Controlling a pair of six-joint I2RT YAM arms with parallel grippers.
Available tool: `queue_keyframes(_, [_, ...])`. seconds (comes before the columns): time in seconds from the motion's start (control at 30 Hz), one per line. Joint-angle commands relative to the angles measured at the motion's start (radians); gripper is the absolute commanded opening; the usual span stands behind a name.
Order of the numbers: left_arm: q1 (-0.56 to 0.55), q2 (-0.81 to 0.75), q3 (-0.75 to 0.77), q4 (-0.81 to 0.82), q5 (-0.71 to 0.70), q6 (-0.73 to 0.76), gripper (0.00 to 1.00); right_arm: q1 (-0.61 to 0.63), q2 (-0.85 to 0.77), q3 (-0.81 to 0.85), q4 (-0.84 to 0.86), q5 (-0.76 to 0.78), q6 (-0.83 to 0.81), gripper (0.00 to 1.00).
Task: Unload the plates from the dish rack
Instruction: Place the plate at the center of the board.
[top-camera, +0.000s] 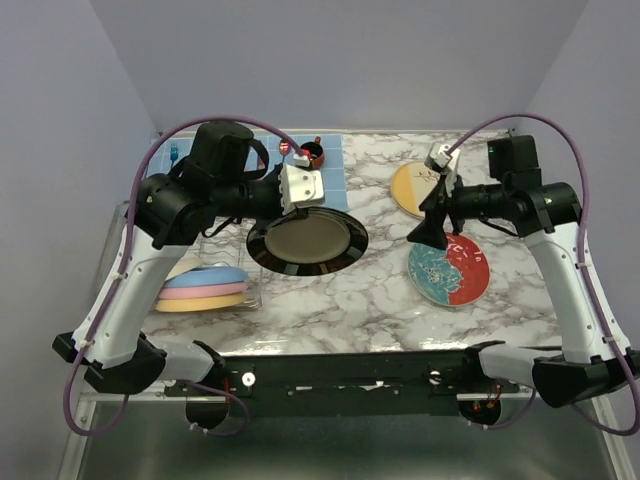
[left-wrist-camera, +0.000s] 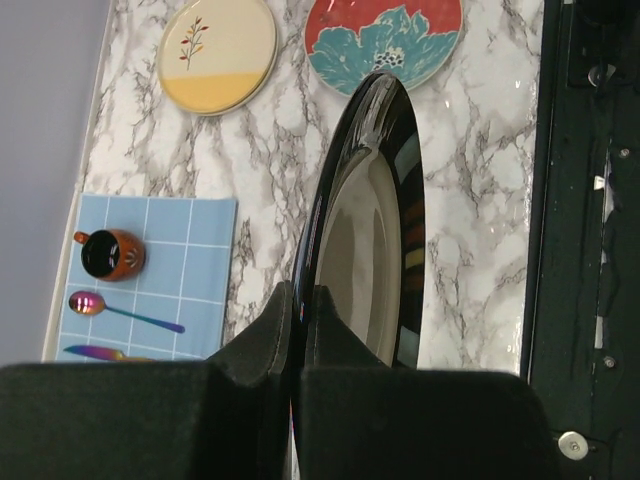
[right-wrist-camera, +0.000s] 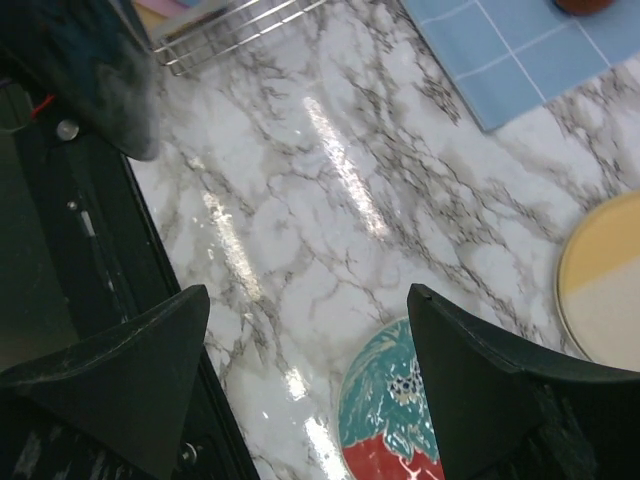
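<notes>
Sees, nearest, blue, pink and yellow plates (top-camera: 205, 289) piled in the dish rack (right-wrist-camera: 235, 22) at left and the teal-and-red plate (top-camera: 449, 275) flat on the marble counter (top-camera: 370, 295) at right, with bare marble between. Pinches the black-rimmed plate (top-camera: 306, 241) by its rim in the left jaws, raised just right of the rack; holds the right jaws spread and empty over the teal-and-red plate's far edge. Finds, farther back, the cream-and-yellow plate (top-camera: 415, 188), then the blue placemat (left-wrist-camera: 190, 260) with a cup (left-wrist-camera: 110, 254) and spoons (left-wrist-camera: 120, 308) by the lilac wall (top-camera: 350, 60).

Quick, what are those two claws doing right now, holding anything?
Left gripper: shut on the rim of the black-rimmed plate.
Right gripper: open, holding nothing.
</notes>
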Motion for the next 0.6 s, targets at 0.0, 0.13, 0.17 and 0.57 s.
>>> queue_keyframes(0.0, [-0.009, 0.042, 0.084, 0.090, 0.066, 0.031, 0.00, 0.179, 0.023, 0.063, 0.028, 0.051, 0.059, 0.89])
queue_keyframes(0.13, [-0.012, 0.079, 0.081, 0.107, 0.019, 0.062, 0.00, 0.241, 0.015, 0.057, 0.049, 0.077, 0.076, 0.89])
queue_keyframes(0.17, [-0.015, 0.091, 0.082, 0.114, 0.019, 0.065, 0.00, 0.251, 0.017, 0.057, 0.051, 0.083, 0.076, 0.89])
queue_keyframes(0.57, [-0.040, 0.142, 0.119, 0.119, 0.022, 0.056, 0.00, 0.343, 0.126, 0.080, 0.147, 0.090, 0.103, 0.86])
